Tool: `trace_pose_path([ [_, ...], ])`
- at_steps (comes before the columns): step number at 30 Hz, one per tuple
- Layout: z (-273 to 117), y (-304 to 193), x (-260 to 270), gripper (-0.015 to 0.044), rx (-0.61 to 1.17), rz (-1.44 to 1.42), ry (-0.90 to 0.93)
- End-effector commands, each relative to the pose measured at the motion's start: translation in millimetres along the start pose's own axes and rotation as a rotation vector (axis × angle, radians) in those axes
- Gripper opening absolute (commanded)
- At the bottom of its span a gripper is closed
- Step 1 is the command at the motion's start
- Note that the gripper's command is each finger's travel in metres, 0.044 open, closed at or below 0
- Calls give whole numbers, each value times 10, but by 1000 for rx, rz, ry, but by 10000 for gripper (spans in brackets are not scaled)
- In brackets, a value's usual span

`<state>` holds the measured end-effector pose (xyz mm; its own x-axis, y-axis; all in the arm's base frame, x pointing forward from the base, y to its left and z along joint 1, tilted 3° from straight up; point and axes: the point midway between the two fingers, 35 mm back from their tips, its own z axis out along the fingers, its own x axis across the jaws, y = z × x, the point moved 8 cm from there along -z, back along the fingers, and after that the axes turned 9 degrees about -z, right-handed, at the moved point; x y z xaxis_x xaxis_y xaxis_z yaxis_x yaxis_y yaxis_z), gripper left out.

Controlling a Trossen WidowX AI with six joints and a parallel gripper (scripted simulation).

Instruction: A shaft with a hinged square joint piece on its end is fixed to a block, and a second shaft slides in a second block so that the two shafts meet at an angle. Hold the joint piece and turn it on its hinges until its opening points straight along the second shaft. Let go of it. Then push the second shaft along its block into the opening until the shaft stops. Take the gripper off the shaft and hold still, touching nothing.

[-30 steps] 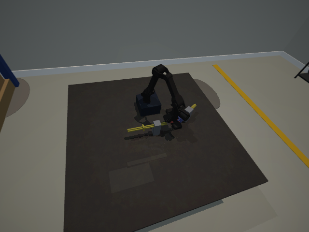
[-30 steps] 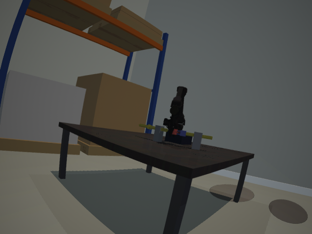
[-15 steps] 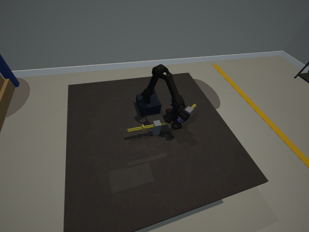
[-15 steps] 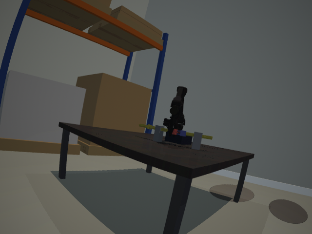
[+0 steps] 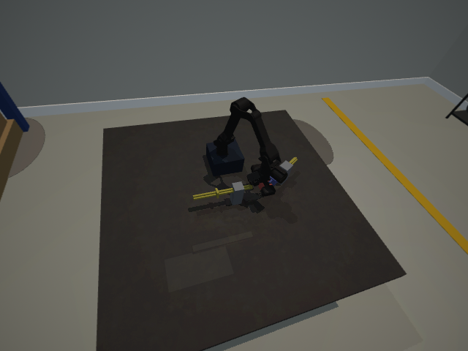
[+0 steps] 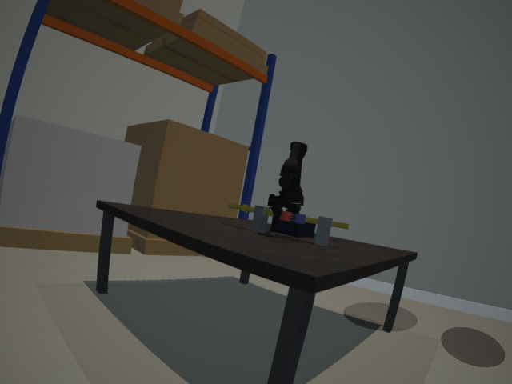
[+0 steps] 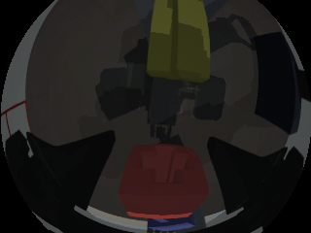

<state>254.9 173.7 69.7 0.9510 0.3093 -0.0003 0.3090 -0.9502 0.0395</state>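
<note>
The red joint piece (image 5: 261, 185) (image 6: 286, 216) (image 7: 163, 186) is hinged to a blue part (image 5: 273, 181) (image 6: 300, 218) (image 7: 171, 225) on the fixed yellow shaft (image 5: 294, 161) (image 6: 341, 226), which runs through a grey block (image 5: 286, 165) (image 6: 323, 231). The second yellow shaft (image 5: 205, 195) (image 7: 179, 44) runs through its own grey block (image 5: 237, 195) (image 6: 259, 219). Its end faces the red piece across a gap and sits slightly right of the piece's middle in the wrist view. My gripper (image 7: 162, 140) is open, its fingers apart on both sides of the red piece, touching neither side.
A raised collar (image 5: 217, 193) (image 6: 245, 207) sits on the second shaft, on the far side of its block from the joint. The arm's dark blue base (image 5: 227, 162) (image 6: 293, 228) stands behind the shafts on the dark table (image 5: 151, 159) (image 6: 186, 231).
</note>
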Motion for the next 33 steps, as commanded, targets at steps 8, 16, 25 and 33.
trace_pose_path([
  [8, -139, -77, 16, 440, -73, -1, -13],
  [16, -285, -150, 18, 440, -147, -4, -19],
  [25, -447, -143, 44, 440, -126, -192, -29],
  [33, -689, -127, 66, 440, -96, -467, -36],
])
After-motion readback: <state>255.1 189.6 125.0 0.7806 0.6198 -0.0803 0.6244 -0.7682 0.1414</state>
